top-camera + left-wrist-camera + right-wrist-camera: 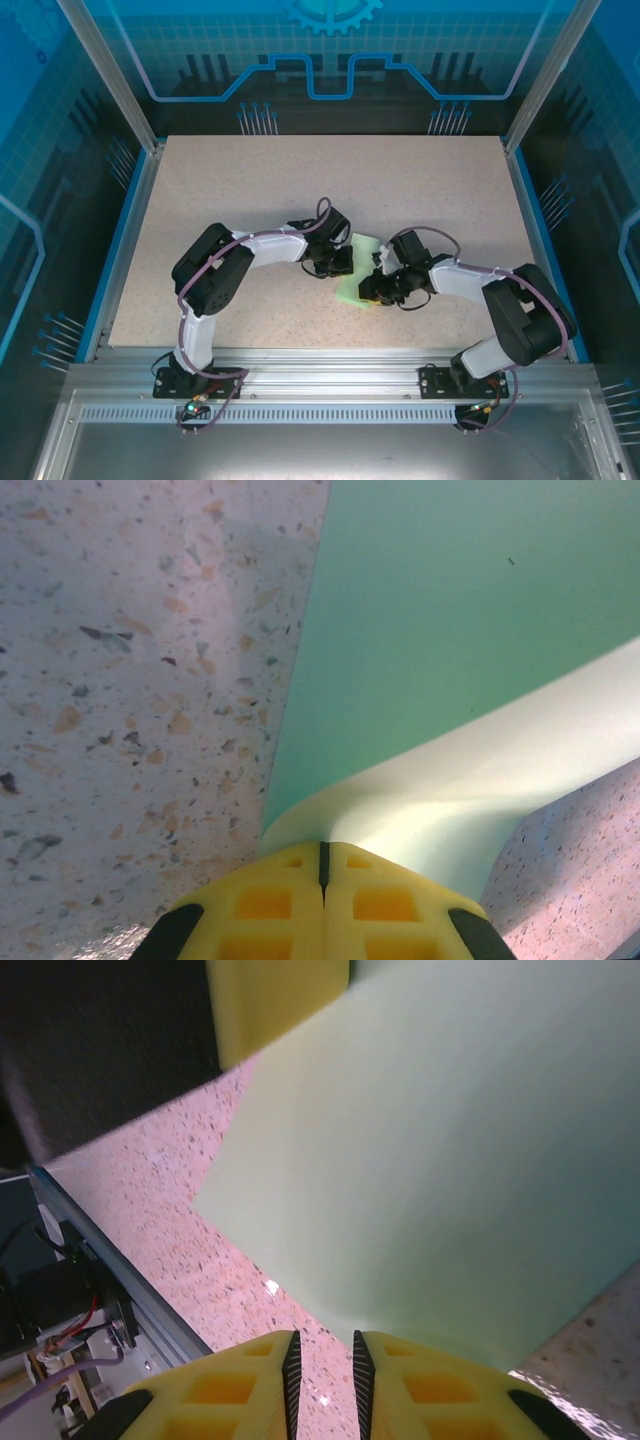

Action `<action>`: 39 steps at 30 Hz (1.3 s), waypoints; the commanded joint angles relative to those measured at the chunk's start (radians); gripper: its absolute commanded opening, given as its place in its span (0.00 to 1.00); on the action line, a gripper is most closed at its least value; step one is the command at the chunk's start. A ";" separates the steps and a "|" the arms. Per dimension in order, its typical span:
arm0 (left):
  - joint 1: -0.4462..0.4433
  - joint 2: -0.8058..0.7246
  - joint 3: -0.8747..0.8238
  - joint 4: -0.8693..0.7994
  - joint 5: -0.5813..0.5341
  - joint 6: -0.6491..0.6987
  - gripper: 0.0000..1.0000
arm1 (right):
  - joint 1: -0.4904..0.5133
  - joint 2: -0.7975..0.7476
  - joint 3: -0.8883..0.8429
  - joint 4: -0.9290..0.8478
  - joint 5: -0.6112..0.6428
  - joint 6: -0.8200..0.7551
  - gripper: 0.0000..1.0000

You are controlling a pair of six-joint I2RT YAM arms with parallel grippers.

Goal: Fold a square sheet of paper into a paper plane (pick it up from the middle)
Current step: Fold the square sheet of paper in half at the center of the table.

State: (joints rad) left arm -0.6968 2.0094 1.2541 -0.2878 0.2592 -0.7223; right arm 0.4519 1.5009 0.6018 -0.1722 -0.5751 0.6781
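The square sheet of paper (pixel 358 268), pale mint green, lies mid-table between my two grippers. In the left wrist view the sheet (pixel 450 630) rests flat on the speckled table while a paler flap (pixel 480 780) curls up from it into my left gripper (pixel 322 852), whose yellow fingers are pressed together on that flap's edge. My left gripper (pixel 342 262) sits at the sheet's left side. My right gripper (pixel 376 290) hovers at the sheet's near right corner. Its jaws (pixel 322 1345) stand narrowly apart with bare table showing between them, and the sheet (pixel 450 1160) hangs just beyond the fingertips.
The speckled table (pixel 300 190) stretches far and left of the sheet. An aluminium rail (pixel 320 372) runs along the near edge, and also appears as the rail (pixel 110 1260) beside my right gripper. A yellow finger (pixel 275 1005) of the left gripper is close above the sheet.
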 commanded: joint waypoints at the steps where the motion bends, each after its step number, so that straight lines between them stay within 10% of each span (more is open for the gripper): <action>1: -0.008 0.039 0.001 -0.069 0.002 0.027 0.00 | 0.016 0.045 -0.028 -0.027 0.044 0.018 0.23; 28: -0.009 0.035 -0.003 -0.068 0.006 0.032 0.00 | -0.003 0.004 -0.061 -0.040 0.053 0.010 0.23; 39: -0.009 0.036 -0.005 -0.065 0.008 0.032 0.00 | -0.154 -0.033 0.124 -0.093 0.020 -0.049 0.24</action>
State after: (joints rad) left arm -0.6968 2.0098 1.2541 -0.2874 0.2600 -0.7044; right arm 0.3168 1.4387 0.6876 -0.2577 -0.5320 0.6571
